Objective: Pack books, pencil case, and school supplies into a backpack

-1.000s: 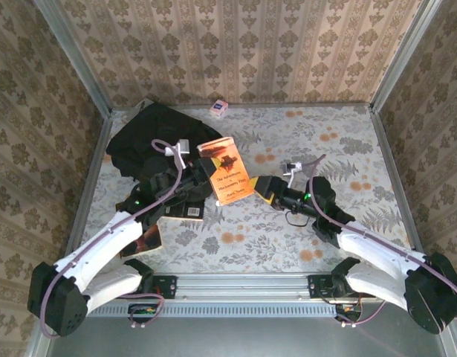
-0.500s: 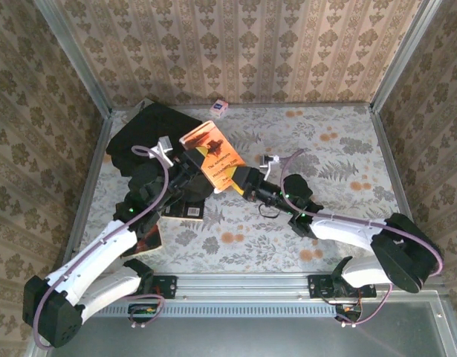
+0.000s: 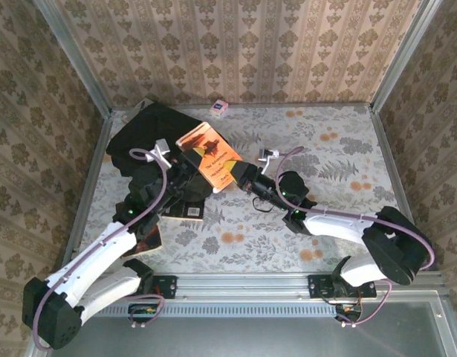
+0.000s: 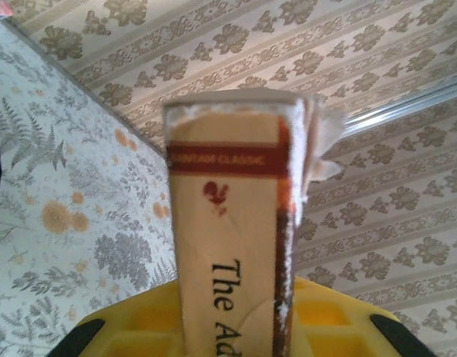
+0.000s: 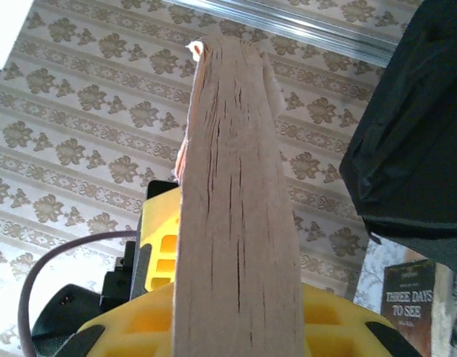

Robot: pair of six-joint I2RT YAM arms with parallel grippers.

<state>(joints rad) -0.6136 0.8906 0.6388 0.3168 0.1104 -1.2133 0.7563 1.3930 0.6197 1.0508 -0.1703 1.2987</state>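
- Just left of the centre of the tabletop (image 3: pixel 325 149), the right gripper (image 3: pixel 239 176) is clamped on the near-right corner of the orange book (image 3: pixel 208 155). In the right wrist view the book's rough page edge fills the gap between the yellow fingers (image 5: pixel 332 320).
- The left gripper (image 3: pixel 188 169) sits at the opposite, left side of the same book. The left wrist view shows the spine, lettered "BANTAM CLASSIC" over a small red rooster, standing between that gripper's own yellow halves. I cannot tell whether they press the book or stand just clear of it.
- The orange book hangs above the tabletop, tilted, with its cover facing up, and bridges the two grippers.
- Under the left arm, toward the near-left part of the tabletop, a dark book (image 3: pixel 189 211) lies flat. Its back cover, with a white barcode, faces up.
- Closer to the left edge, a brownish book (image 3: pixel 148 239) lies partly hidden beneath the same arm.
- The black backpack (image 3: pixel 143 137) slumps in the far-left corner, just behind the left gripper.
- A small pink-white packet (image 3: pixel 218 108) with a blue square rests at the far edge, near the backpack's right side but apart from it.
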